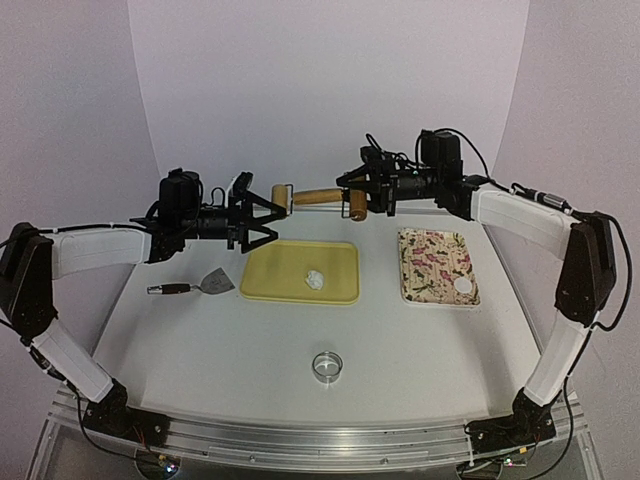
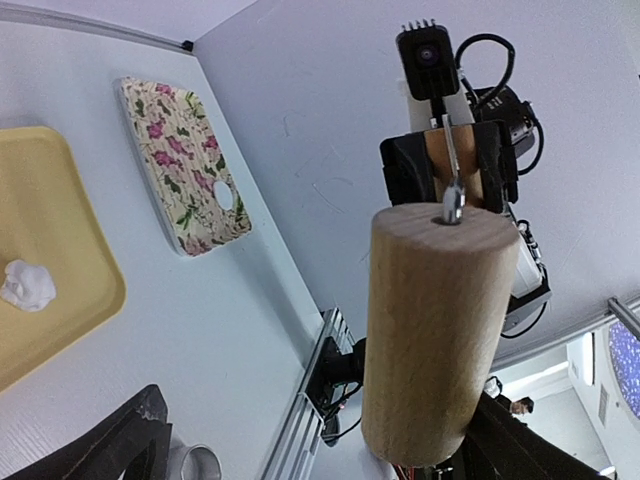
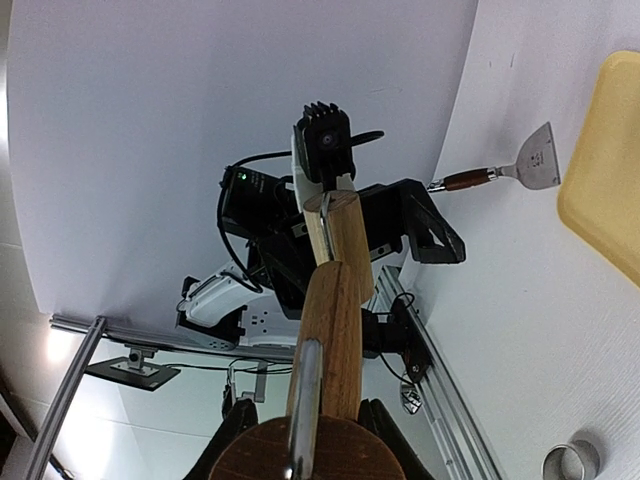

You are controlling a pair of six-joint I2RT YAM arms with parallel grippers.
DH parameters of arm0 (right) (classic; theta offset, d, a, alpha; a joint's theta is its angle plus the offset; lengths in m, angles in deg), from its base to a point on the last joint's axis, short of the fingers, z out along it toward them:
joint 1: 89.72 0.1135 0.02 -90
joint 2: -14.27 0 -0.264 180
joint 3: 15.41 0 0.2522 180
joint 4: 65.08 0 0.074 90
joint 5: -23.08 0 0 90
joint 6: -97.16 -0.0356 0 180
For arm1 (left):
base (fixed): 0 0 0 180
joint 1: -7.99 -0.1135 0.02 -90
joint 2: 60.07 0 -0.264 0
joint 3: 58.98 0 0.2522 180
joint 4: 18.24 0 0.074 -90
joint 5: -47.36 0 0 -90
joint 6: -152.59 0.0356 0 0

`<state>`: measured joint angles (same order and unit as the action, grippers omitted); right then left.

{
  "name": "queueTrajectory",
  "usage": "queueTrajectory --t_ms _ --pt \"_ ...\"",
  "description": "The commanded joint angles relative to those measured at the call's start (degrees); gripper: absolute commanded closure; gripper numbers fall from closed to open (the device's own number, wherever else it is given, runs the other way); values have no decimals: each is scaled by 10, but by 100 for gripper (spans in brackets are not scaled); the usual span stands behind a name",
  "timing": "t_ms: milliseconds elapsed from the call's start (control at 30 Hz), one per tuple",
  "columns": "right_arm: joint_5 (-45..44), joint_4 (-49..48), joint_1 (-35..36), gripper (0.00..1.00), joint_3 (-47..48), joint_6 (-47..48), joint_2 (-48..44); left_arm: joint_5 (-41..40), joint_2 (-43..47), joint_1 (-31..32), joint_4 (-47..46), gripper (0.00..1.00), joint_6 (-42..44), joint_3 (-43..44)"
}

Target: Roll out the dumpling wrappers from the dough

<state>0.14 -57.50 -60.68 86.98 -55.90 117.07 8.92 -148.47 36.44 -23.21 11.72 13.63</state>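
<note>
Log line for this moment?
rolling pin: aloft between arms | right fingers: gripping it | left fingers: open at its other end | dough: lump on yellow tray | floral tray: one wrapper

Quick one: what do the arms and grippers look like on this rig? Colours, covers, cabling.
Left arm and right arm: white padded link covers, black joints. Left gripper and right gripper: black, angular open-frame fingers, a black camera on each wrist, loose black cables looped behind.

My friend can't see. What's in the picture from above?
The right gripper holds a wooden rolling pin in the air toward the open left gripper. Below lie a yellow tray with a dough lump, a flowered tray with one round wrapper, a scraper and a ring cutter.
</note>
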Motion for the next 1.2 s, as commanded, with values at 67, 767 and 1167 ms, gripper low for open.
queueTrajectory --t_ms 67,767,1167 --pt "41 -69 4 100 -11 -20 -41 47 -13 -2 -88 13 -49 39" --pt "29 -65 8 61 -63 -2 -40 53 -69 22 -192 100 -150 46" --pt "39 -52 14 40 -79 18 -39 -14 -56 22 -94 100 -143 40"
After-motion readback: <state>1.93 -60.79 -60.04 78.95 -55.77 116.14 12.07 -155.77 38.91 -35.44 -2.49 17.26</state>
